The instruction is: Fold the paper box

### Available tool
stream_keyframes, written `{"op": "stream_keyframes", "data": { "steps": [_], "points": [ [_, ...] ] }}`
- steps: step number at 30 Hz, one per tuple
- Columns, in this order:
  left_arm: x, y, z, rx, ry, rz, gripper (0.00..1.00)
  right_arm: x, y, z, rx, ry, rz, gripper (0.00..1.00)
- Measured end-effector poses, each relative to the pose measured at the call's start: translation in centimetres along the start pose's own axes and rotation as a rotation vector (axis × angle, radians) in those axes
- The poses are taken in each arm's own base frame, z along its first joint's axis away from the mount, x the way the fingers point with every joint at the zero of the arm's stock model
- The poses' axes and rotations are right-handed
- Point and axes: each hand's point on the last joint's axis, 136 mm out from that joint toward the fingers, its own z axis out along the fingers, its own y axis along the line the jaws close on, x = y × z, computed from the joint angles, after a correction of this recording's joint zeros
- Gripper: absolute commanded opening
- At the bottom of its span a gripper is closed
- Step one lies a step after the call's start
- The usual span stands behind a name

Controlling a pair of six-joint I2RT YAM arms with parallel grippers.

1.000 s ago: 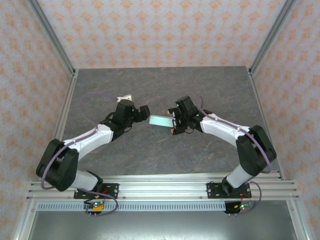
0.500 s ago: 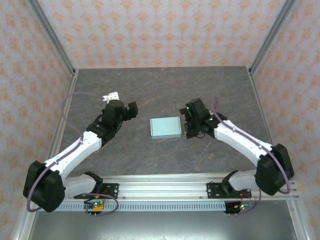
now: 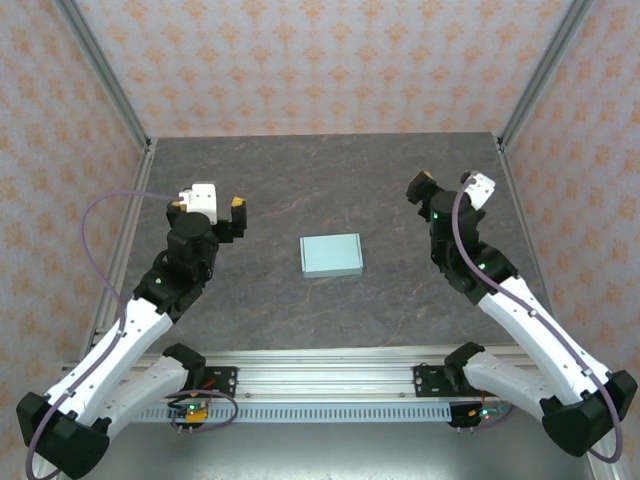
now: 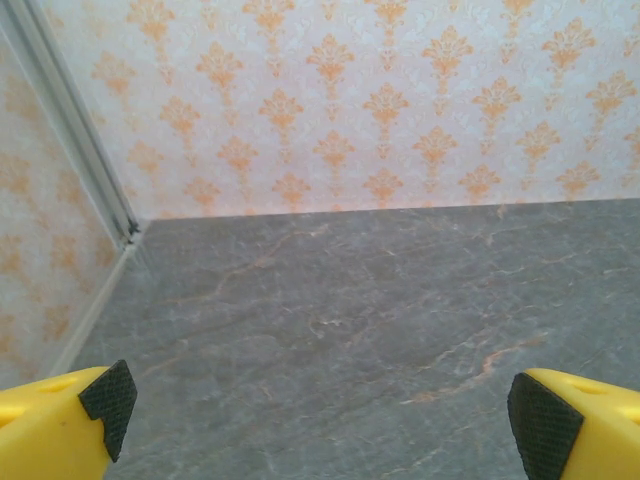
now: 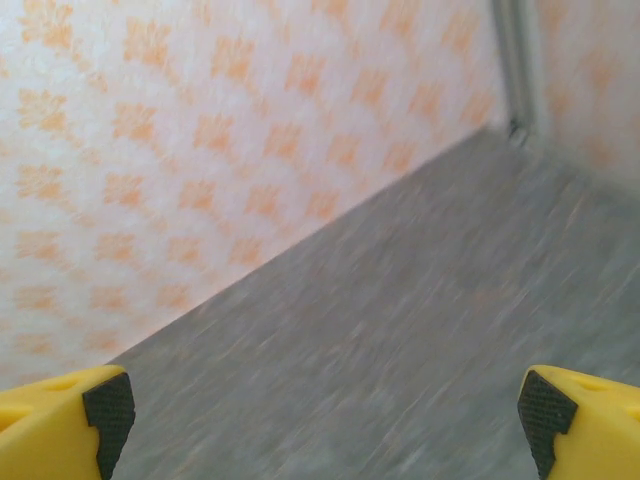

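Observation:
The paper box (image 3: 331, 256), a small flat pale mint-blue rectangle, lies by itself on the grey table in the middle of the top view. My left gripper (image 3: 208, 203) hangs well to its left, open, with nothing between its yellow fingers (image 4: 60, 425). My right gripper (image 3: 448, 187) is far off to the box's right and a little further back, also open and empty. Both wrist views look past wide-spread yellow fingertips (image 5: 60, 420) at bare table and patterned wall. The right wrist view is blurred.
Orange-patterned walls with metal corner posts (image 3: 105, 75) close in the grey marbled table (image 3: 320, 180) on three sides. An aluminium rail (image 3: 320, 375) carrying both arm bases runs along the near edge.
Both grippers let go of the box and drew back outwards to their own sides. The box, held up between them a second ago, now lies flat on the table.

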Motion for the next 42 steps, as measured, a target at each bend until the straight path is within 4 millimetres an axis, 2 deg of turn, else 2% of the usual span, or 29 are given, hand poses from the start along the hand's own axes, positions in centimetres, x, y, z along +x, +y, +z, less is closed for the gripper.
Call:
{"op": "stream_keyframes", "data": {
  "steps": [2, 5, 8, 10, 13, 15, 18, 26, 32, 35, 37, 40, 42],
  "points": [
    [0.4, 0.0, 0.1, -0.003, 0.01, 0.041, 1.0, -0.4, -1.8, 0.4, 0.059, -0.042, -0.088, 1.0],
    [2.4, 0.3, 0.8, -0.019, 0.052, 0.087, 1.0, 1.0, -4.8, 1.5, 0.13, -0.062, -0.2, 0.99],
    [6.4, 2.2, 2.7, -0.06, 0.13, 0.082, 1.0, 4.7, -8.3, 2.9, 0.174, -0.05, -0.269, 0.99],
    [10.0, 3.6, 3.9, -0.083, 0.195, 0.071, 1.0, 8.3, -11.4, 4.0, 0.216, 0.006, -0.314, 1.0],
    [13.8, 4.2, 5.0, -0.089, 0.284, 0.074, 1.0, 11.7, -14.7, 5.1, 0.291, 0.074, -0.366, 1.0],
    [14.8, 4.7, 5.9, -0.102, 0.31, 0.055, 1.0, 13.2, -15.8, 5.8, 0.308, 0.089, -0.37, 1.0],
    [15.2, 5.2, 7.2, -0.124, 0.302, 0.025, 1.0, 14.9, -17.3, 6.8, 0.318, 0.105, -0.351, 1.0],
    [17.3, 3.7, 10.1, -0.072, 0.292, 0.009, 1.0, 14.9, -18.0, 10.7, 0.279, 0.107, -0.273, 1.0],
    [17.8, 3.8, 12.1, -0.044, 0.253, -0.024, 1.0, 12.8, -16.1, 12.5, 0.212, 0.073, -0.238, 1.0],
    [19.1, 3.9, 12.8, -0.045, 0.264, -0.042, 1.0, 13.8, -16.1, 13.0, 0.199, 0.101, -0.243, 0.99],
    [19.4, 3.8, 12.8, -0.039, 0.264, -0.045, 1.0, 15.3, -16.1, 13.6, 0.18, 0.137, -0.255, 0.99],
    [19.0, 3.8, 12.9, -0.035, 0.243, -0.049, 1.0, 17.3, -16.1, 14.1, 0.153, 0.187, -0.274, 0.99],
    [18.7, 3.7, 12.9, -0.034, 0.232, -0.052, 1.0, 17.6, -16.0, 14.1, 0.138, 0.193, -0.276, 0.99]
  ]
}}
